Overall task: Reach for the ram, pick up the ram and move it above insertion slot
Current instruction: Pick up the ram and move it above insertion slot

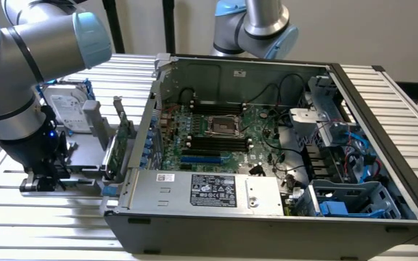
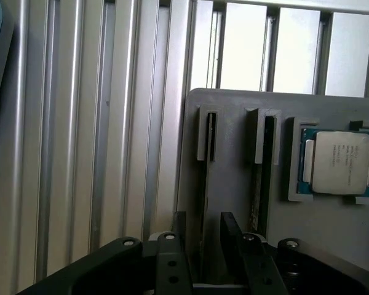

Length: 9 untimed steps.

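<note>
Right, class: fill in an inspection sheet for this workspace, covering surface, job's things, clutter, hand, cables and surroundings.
Surface: slatted metal table carrying a grey parts holder and an open computer case.
Job's things: ram standing on edge in a holder slot; black memory slots on the motherboard inside the case.
Clutter: processor chip in the holder; possibly another stick in the next slot; hard drive and green expansion card beside the case.
Hand: hand open, fingers either side of the ram, not closed on it.
Cables: black and blue cables inside the case.
Surroundings: second robot arm behind the case.

Power-supply label [image 1: 213, 191] unreadable; processor [image 2: 339, 163] print likewise.
</note>
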Each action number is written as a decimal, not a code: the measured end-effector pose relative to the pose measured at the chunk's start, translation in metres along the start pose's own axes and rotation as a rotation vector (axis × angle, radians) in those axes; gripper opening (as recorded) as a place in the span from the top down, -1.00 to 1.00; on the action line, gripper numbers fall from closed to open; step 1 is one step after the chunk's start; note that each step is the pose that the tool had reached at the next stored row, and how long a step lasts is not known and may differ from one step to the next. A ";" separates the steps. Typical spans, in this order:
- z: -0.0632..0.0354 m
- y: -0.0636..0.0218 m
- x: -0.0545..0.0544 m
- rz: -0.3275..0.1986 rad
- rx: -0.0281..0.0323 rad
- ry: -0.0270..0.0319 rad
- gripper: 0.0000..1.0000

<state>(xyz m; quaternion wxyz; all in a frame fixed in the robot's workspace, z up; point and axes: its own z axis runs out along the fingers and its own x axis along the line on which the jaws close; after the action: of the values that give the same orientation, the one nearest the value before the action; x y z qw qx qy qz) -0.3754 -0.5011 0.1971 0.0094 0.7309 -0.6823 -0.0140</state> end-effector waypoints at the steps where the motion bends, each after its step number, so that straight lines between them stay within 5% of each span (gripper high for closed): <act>1: 0.0002 -0.0002 0.000 0.000 0.0000 -0.0001 0.27; 4: 0.0003 -0.0009 0.000 0.000 -0.0003 -0.0001 0.27; 7: 0.0004 -0.0015 0.000 0.000 -0.0007 -0.0001 0.57; 9: 0.0003 -0.0018 0.000 0.000 -0.0013 -0.0001 0.57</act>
<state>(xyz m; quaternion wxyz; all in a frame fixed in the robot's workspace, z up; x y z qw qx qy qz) -0.3736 -0.5010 0.1966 0.0098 0.7309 -0.6823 -0.0145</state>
